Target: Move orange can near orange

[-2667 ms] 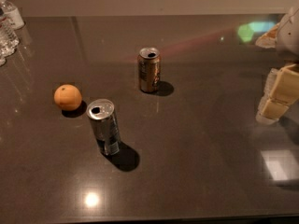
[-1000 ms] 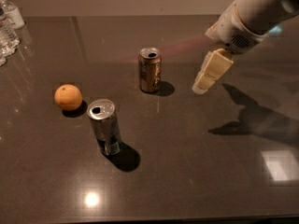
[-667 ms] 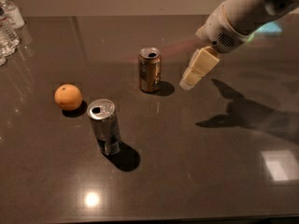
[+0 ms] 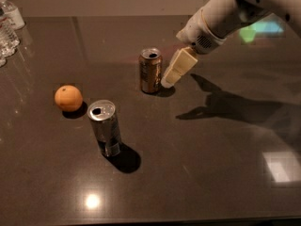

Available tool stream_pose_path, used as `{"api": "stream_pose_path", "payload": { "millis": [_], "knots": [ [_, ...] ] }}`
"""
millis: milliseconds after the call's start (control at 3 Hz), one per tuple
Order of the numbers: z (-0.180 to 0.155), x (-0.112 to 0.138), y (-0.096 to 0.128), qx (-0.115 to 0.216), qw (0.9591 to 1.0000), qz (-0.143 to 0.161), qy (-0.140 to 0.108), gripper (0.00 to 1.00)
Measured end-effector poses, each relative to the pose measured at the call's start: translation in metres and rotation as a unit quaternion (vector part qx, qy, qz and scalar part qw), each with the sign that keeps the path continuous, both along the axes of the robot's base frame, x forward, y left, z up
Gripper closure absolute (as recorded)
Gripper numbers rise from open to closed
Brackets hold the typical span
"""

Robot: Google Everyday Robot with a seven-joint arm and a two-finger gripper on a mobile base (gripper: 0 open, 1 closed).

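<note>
Dark tabletop: gripper hangs just beside the orange can, probably lining up a grab at the can; can't tell its spread.

One camera, perhaps head-high, looks down across the table, pincer near centre.

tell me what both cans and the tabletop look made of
The orange can looks like thin metal: glossy coppery side, silver top with a tab opening. The silver can is likely aluminium, with a grey sheen. The tabletop is dark and polished, stone or laminate; it mirrors lights. The hand, matte cream like plastic, is beside the orange can.
</note>
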State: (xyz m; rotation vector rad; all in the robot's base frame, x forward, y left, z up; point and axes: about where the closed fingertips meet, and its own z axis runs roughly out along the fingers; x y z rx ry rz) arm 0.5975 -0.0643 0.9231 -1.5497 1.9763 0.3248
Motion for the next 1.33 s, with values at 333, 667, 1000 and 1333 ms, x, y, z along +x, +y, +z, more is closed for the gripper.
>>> {"api": "stream_pose_path", "payload": {
  "millis": [333, 667, 1000, 1333],
  "knots": [
    [-0.006, 0.008, 0.019, 0.013, 0.9998, 0.015, 0.0, 0.0],
    [-0.012, 0.015, 0.035, 0.023, 0.9994, 0.027, 0.003, 0.0],
    [-0.016, 0.019, 0.048, 0.03, 0.9989, 0.036, 0.011, 0.0],
    [-0.021, 0.021, 0.055, 0.03, 0.9984, 0.038, 0.028, 0.18]
  ]
}}
